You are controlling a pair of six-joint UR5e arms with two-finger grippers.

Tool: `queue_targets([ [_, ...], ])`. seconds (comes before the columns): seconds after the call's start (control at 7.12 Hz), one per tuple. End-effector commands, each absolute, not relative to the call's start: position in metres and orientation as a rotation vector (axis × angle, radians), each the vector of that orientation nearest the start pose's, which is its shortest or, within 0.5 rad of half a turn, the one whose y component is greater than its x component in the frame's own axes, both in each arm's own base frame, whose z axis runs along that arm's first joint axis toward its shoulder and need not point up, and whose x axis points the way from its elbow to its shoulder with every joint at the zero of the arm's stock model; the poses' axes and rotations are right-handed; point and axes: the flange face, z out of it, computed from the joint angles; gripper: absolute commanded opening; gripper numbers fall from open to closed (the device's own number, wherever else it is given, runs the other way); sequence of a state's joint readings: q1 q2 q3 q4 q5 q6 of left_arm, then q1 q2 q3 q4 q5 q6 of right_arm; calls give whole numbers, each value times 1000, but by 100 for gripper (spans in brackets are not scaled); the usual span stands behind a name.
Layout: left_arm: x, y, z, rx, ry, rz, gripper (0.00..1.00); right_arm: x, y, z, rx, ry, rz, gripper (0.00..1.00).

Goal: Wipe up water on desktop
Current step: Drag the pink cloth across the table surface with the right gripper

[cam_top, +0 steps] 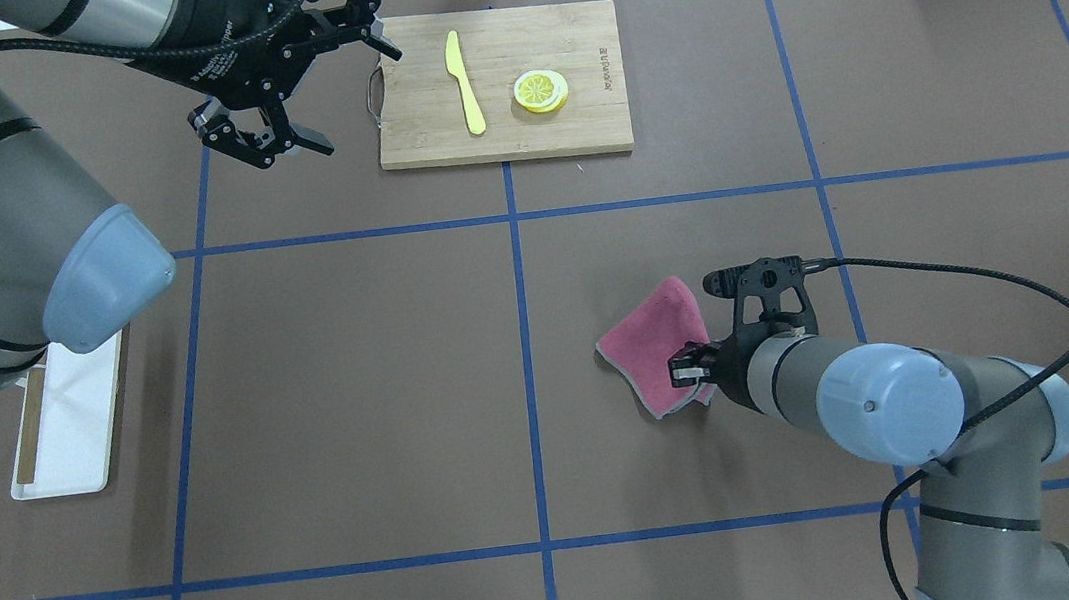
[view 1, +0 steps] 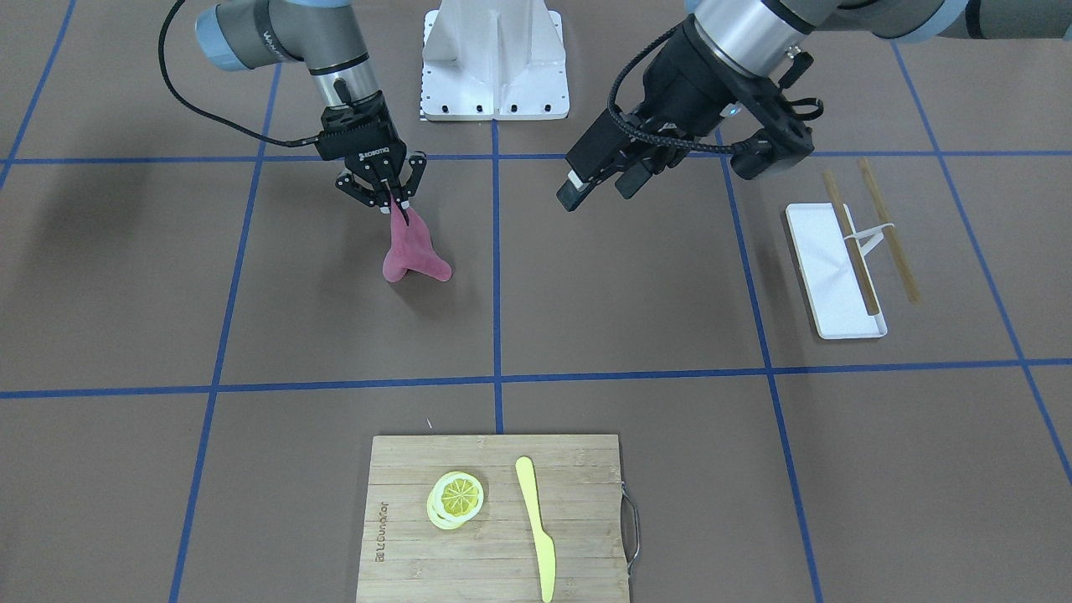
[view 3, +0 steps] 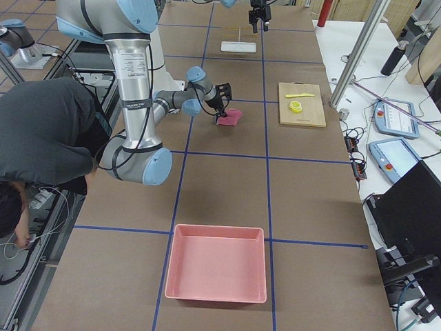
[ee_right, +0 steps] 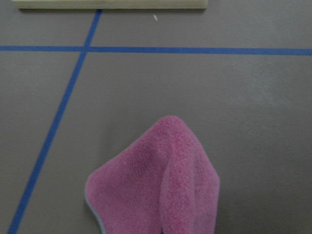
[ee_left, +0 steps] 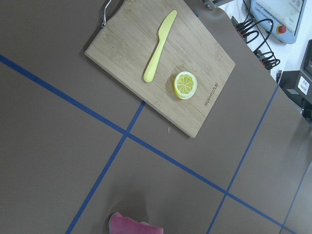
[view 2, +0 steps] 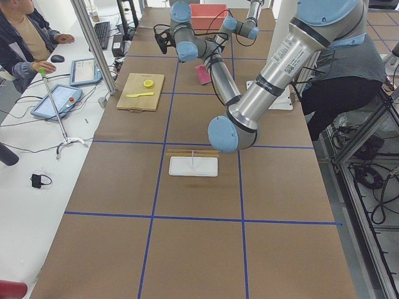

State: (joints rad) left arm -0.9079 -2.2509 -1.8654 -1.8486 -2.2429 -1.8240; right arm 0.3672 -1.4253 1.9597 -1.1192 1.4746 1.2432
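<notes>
The desktop (cam_top: 353, 381) is a matte brown top crossed by blue tape lines; I cannot make out any water on it. A pink cloth (cam_top: 655, 342) hangs from my right gripper (cam_top: 688, 368), which is shut on one corner while the cloth's lower end rests on the desktop. The exterior front-facing view shows the same pinch, right gripper (view 1: 394, 201) above the cloth (view 1: 410, 255). The cloth (ee_right: 161, 190) fills the lower right wrist view. My left gripper (cam_top: 351, 99) hovers open and empty, high over the far left, beside the cutting board.
A bamboo cutting board (cam_top: 594, 112) at the far middle carries a yellow knife (cam_top: 463, 67) and a lemon slice (cam_top: 541, 90). A white tray (cam_top: 92, 391) with chopsticks (view 1: 854, 251) lies on my left. A pink bin (view 3: 216, 262) sits far to my right. People are beside the table.
</notes>
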Motion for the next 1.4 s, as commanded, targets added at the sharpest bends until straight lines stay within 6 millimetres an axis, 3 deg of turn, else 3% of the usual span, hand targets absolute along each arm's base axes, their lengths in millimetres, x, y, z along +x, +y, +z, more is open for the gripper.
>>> queue_targets([
  [0.0,305,-506,105,-166,1332,-567,97,-347,-342,439,322,-840,67,0],
  [0.14,302,-503,111,-167,1330,-566,97,-295,-346,478,307,-802,44,0],
  [0.42,283,-513,135,-96,1307,-531,97,-225,-361,505,241,-796,46,0],
  [0.56,274,-520,159,-55,1276,-504,97,-230,-365,511,241,-752,34,0],
  [0.7,264,-524,180,-5,1249,-453,97,-259,-380,484,269,-730,23,0],
  [0.84,236,-530,207,10,1230,-372,97,-299,-391,449,258,-726,1,0],
  [0.98,196,-536,249,20,1208,-313,97,-348,-398,395,239,-713,-8,0],
  [1.12,167,-537,289,74,1163,-266,97,-406,-379,353,232,-675,11,0],
  [1.26,147,-536,327,143,1110,-174,97,-447,-359,309,215,-684,19,0],
])
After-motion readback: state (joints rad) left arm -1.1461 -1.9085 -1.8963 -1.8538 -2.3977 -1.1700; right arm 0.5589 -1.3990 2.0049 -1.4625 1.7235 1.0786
